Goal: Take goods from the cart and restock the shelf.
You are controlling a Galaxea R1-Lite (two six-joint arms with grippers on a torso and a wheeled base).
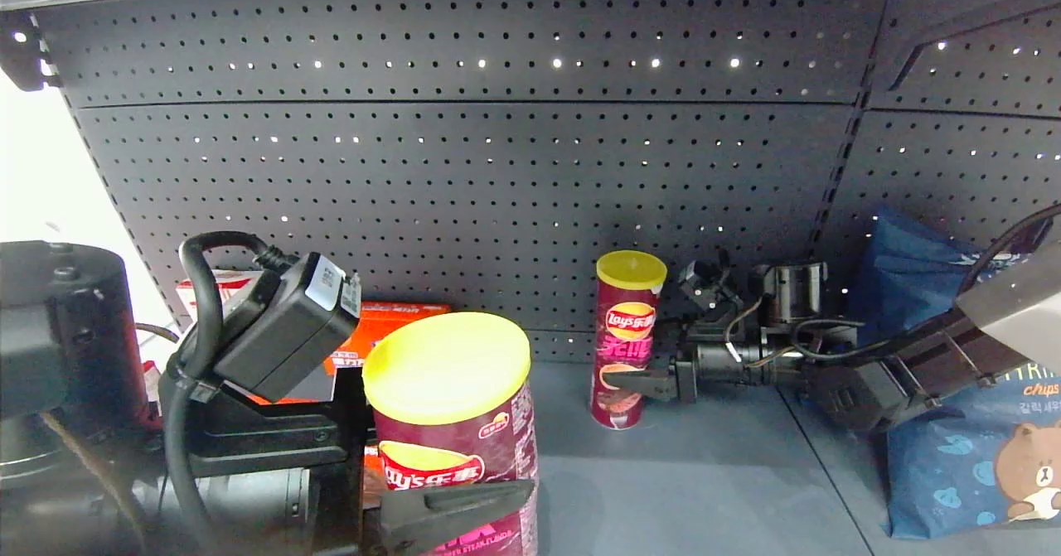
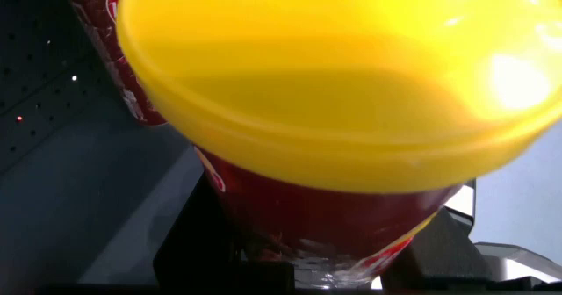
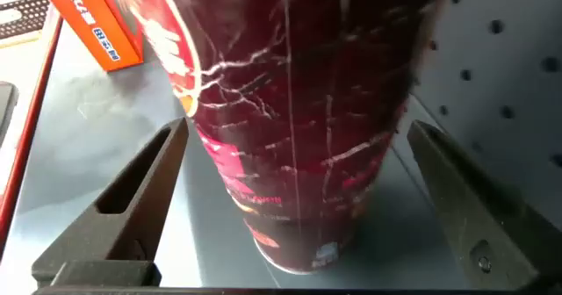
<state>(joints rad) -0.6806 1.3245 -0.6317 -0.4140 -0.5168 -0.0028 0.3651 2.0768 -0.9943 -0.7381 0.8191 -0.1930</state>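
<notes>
Cans upright, lids up

Shelf (image 1: 704,473) front left: near can (image 1: 452,423) (long axis vertical) pinched in the left gripper (image 2: 320,260). Farther back the far can (image 1: 626,340) stands upright by the pegboard (image 1: 464,166), the right gripper (image 3: 299,137) spread wide around it.

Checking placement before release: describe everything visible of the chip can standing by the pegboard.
The chip can is a slim maroon tube, seemingly printed cardboard, with a yellow plastic lid on. It stands upright on the grey shelf, close to the pegboard behind. The right gripper straddles its lower half, open, not visibly pressing it.
</notes>
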